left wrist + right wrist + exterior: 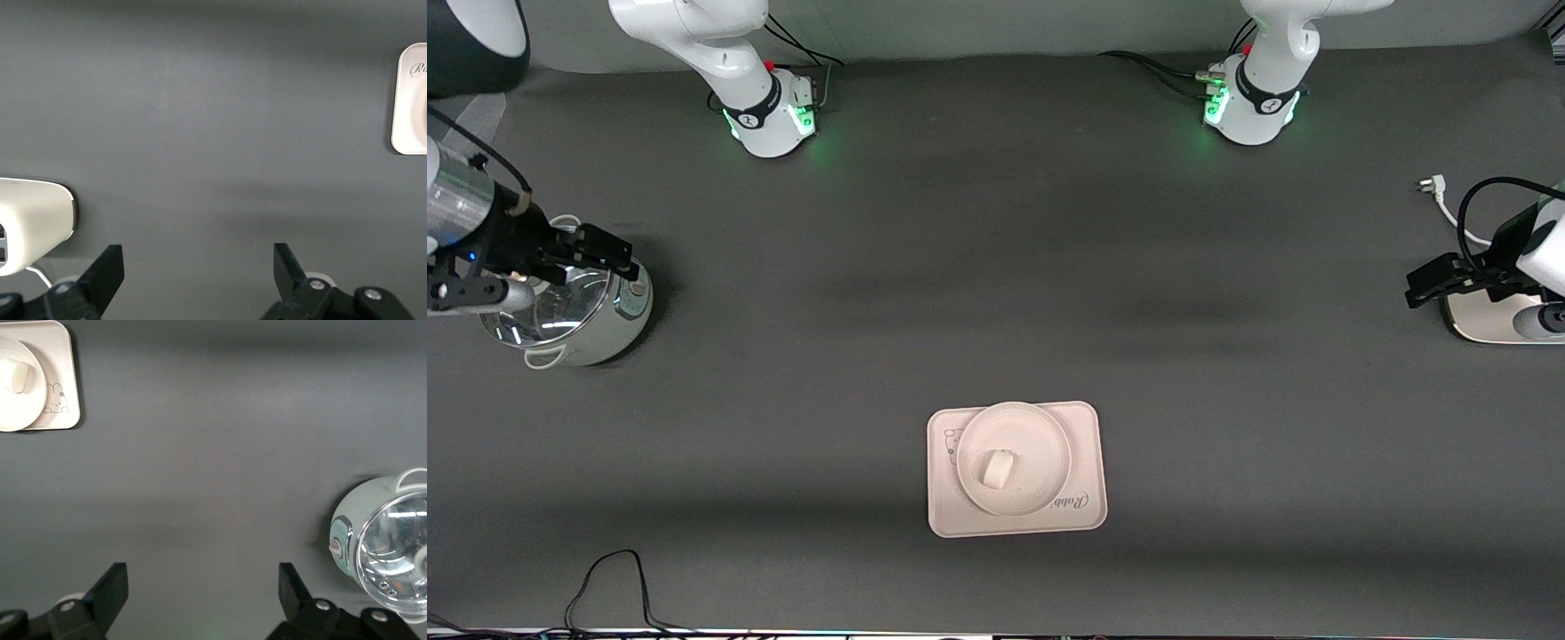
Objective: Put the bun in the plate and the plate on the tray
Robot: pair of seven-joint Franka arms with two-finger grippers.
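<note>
- On the desk (996, 267), front view: bun (998, 468) sits in plate (1014, 458), plate on tray (1017, 468); task looks done. Best step now: both arms wait clear, no touching.
- Left gripper (1423, 289) released, over a white device (1489, 322); right gripper (609, 249) released, over a lidded pot (569, 316).
- Left wrist view: only the tray's lettered corner; bun hidden.
- Right wrist view: rabbit drawing (56, 399), half covered in the front view.
</note>
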